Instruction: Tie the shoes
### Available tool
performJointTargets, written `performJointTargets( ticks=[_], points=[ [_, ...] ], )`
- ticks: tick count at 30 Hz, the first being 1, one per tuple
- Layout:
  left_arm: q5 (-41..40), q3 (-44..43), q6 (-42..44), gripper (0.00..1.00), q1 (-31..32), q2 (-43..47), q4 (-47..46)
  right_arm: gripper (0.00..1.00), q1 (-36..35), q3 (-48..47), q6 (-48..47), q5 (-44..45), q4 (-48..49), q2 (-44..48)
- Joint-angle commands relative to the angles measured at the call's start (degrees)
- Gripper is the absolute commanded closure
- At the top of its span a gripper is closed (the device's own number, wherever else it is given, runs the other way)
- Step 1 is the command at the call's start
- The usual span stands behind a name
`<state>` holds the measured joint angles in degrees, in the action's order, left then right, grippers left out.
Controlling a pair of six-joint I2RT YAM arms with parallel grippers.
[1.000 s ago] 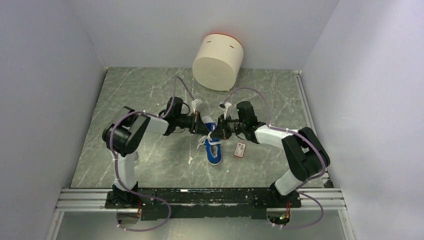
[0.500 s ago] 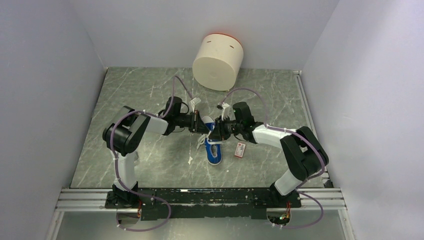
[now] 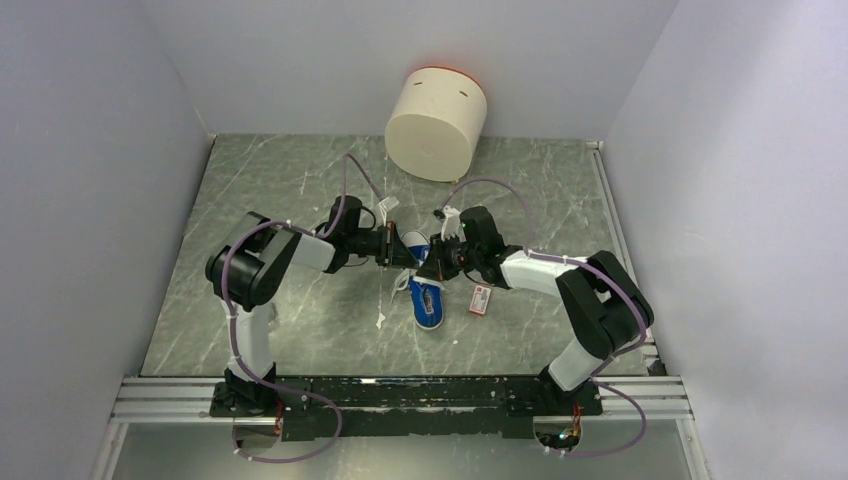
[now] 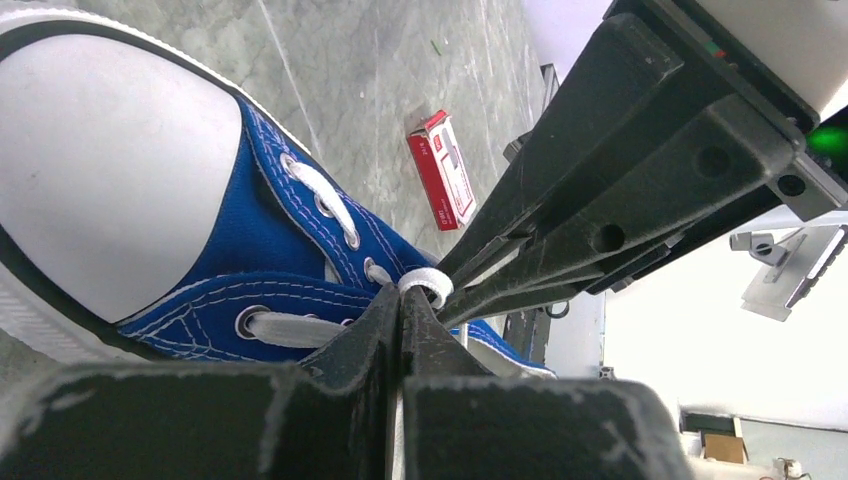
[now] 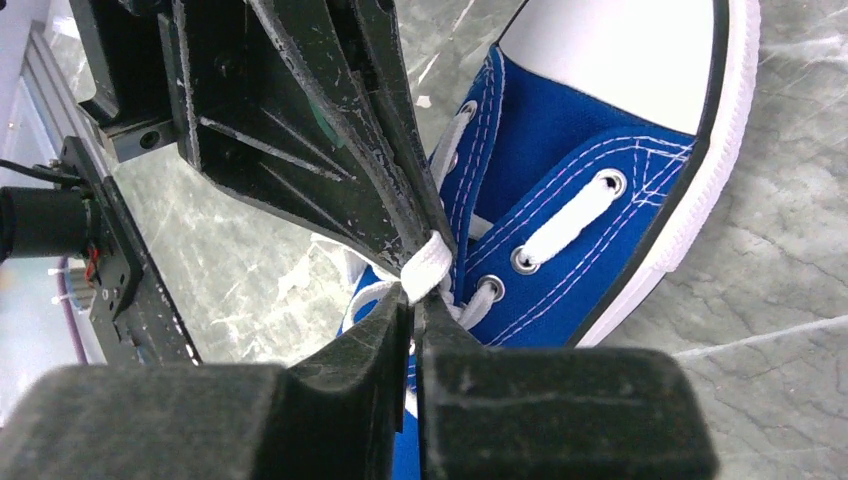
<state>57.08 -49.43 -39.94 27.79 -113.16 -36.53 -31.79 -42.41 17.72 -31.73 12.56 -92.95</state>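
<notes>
Sneaker (image 5: 560,140), blue canvas, white toe cap (image 5: 620,50), white laces (image 5: 575,218)

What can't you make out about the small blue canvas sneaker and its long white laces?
Top view: any knot on the blue canvas sneaker; too small, under the left gripper and right gripper.
Left wrist: sneaker's heel, hidden behind its own fingers.
Right wrist: where the pinched white lace ends, blocked by both grippers.

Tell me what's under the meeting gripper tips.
The blue sneaker, laced upper showing; left gripper and right gripper both pinch its white lace. Eyelets directly beneath them are hidden.
</notes>
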Motion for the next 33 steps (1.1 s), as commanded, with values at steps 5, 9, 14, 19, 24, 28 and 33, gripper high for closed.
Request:
performJointTargets(
  ticks=[5,9,14,19,24,28,33],
  points=[
    [3.4,-2.1,3.7,0.88,1.5,1.5,2.8,1.0,-0.6,0.5,-3.1,3.7,0.2,4.1],
    [3.3,-2.8,9.2,0.64,0.8,3.6,8.9,1.0,-0.3,2.3,-3.8,5.5,0.4,6.1],
    [5.1,-3.6,14.4,0.34,-0.1,3.8,13.5,1.0,0.4,1.8,-3.4,2.8,1.8,5.2],
    [6.5,-5.0,19.1,0.34,0.0,2.2,18.6,1.0,0.8,1.7,-3.4,1.3,2.6,5.0],
    [8.6,-3.9,17.0,0.42,0.0,1.0,14.8,1.0,1.0,1.8,-2.9,0.6,3.1,5.0],
    [10.6,-2.9,14.8,0.35,0.0,0.2,11.0,1.0,1.1,2.1,-2.3,0.9,3.7,4.7],
    [12.5,-1.4,12.1,0.37,-0.1,-0.2,5.6,1.0,1.2,1.9,-2.3,1.0,3.7,4.0]
  ],
)
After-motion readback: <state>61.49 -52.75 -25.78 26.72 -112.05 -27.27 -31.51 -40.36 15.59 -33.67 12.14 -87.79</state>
